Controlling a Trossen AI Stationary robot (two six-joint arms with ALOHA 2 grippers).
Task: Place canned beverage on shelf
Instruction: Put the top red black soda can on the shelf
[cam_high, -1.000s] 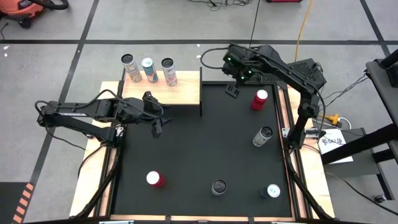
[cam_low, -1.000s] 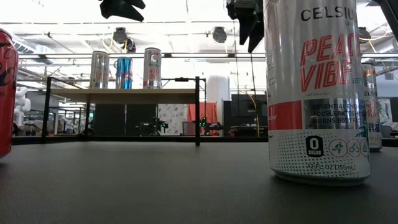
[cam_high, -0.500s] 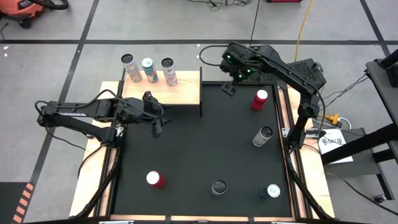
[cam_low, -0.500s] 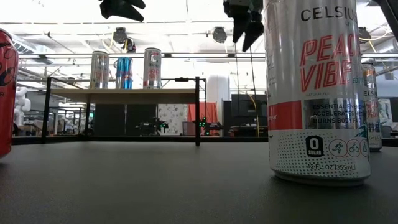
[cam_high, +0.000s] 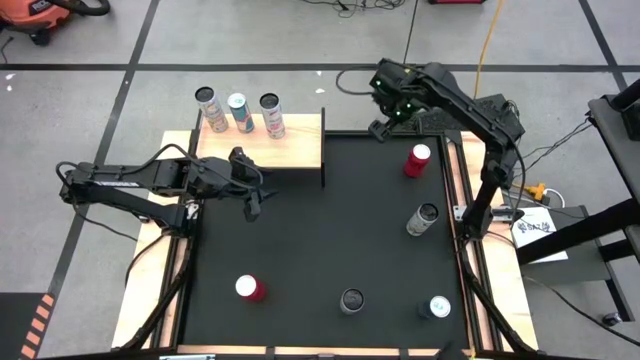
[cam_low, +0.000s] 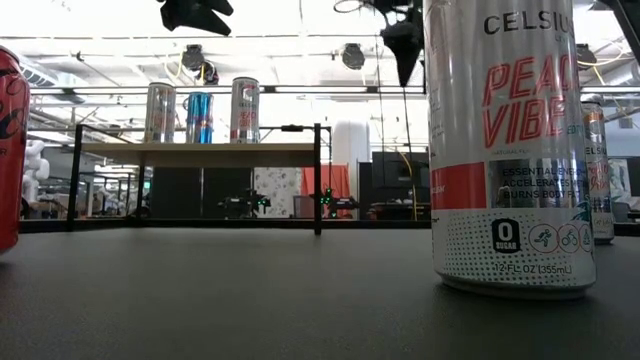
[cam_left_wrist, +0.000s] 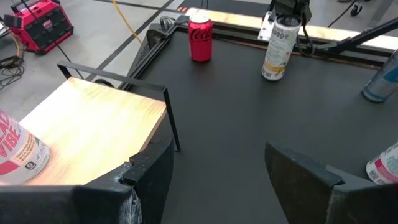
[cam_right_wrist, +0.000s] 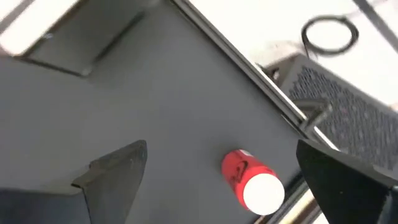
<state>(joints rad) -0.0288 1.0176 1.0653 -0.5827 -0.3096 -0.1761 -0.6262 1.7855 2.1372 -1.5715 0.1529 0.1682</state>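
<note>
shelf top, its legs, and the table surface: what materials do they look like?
Pale rectangular shelf board: looks like natural wood, matte, with faint grain and warm tone visible in the left wrist view. Thin black shelf legs: probably painted or coated metal rod, being slim, straight and uniformly dark. Black table surface: matte, non-reflective, possibly a rubber or fabric mat; can't tell which.

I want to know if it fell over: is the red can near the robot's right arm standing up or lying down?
Standing up. The red can shows its round top from above, and the open right gripper hangs near it without touching.
</note>
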